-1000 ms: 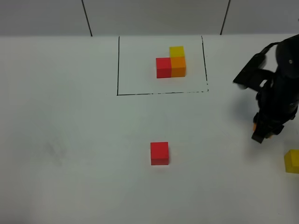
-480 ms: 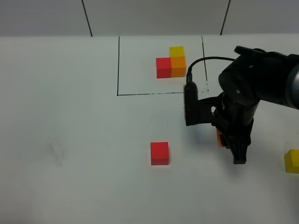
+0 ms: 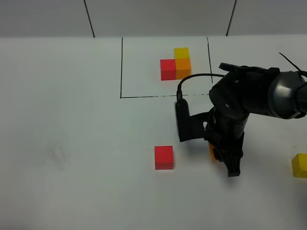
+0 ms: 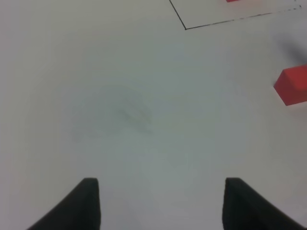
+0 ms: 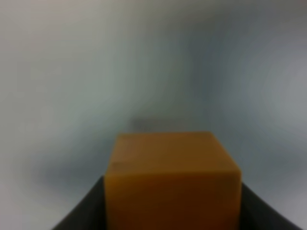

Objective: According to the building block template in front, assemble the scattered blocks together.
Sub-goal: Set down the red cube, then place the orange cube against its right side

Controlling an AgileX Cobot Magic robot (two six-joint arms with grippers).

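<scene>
The template (image 3: 175,62), red, orange and yellow cubes in an L, sits inside a black drawn rectangle at the back. A loose red cube (image 3: 163,157) lies on the table in the middle; it also shows in the left wrist view (image 4: 293,85). A loose yellow cube (image 3: 300,165) lies at the right edge. My right gripper (image 3: 217,153) is shut on the loose orange cube (image 5: 171,178), of which only a sliver (image 3: 211,152) shows in the exterior view, to the right of the red cube. My left gripper (image 4: 160,203) is open and empty over bare table.
The white table (image 3: 72,143) fills the view. The right arm's dark body (image 3: 240,105) and cable hang over the area just right of the rectangle's front corner. A faint smudge (image 4: 129,112) marks the table on the left.
My right arm has carried the orange cube from the far right leftward towards the loose red cube. The red and yellow cubes have not moved.
</scene>
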